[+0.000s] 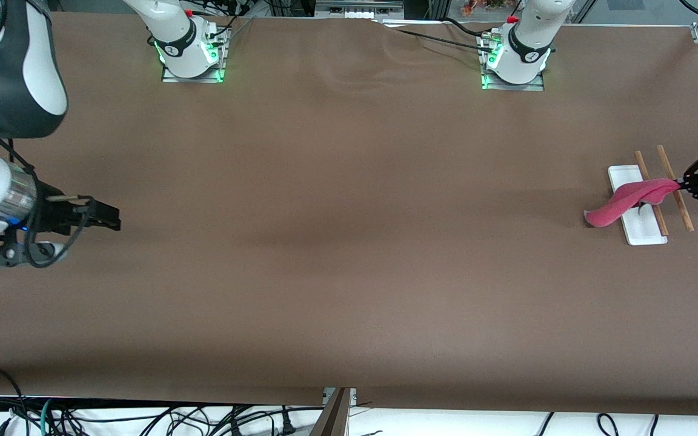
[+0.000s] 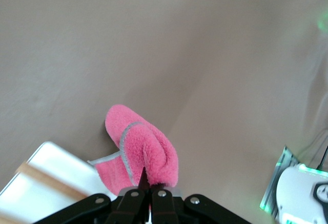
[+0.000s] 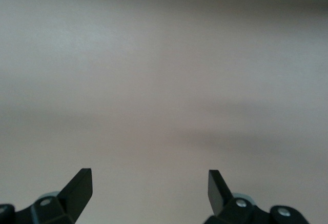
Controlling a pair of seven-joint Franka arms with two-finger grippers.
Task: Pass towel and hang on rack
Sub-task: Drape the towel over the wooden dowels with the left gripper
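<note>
The pink-red towel [image 1: 624,203] drapes across the rack's two wooden rods [image 1: 652,194], and its free end trails down past the white base [image 1: 644,233] toward the table. My left gripper [image 1: 683,181] is shut on the towel's other end, just past the outer rod [image 1: 676,189] at the left arm's end of the table. In the left wrist view the towel [image 2: 141,149] bunches at my shut fingers [image 2: 148,188], with the base [image 2: 48,175] beside it. My right gripper [image 1: 116,218] is open and empty at the right arm's end, over bare table; it shows wide open in the right wrist view [image 3: 149,183].
The brown table cover [image 1: 349,242] spreads between the two arms. The bases of two other arms stand along the table's back edge. Cables hang below the front edge [image 1: 143,418].
</note>
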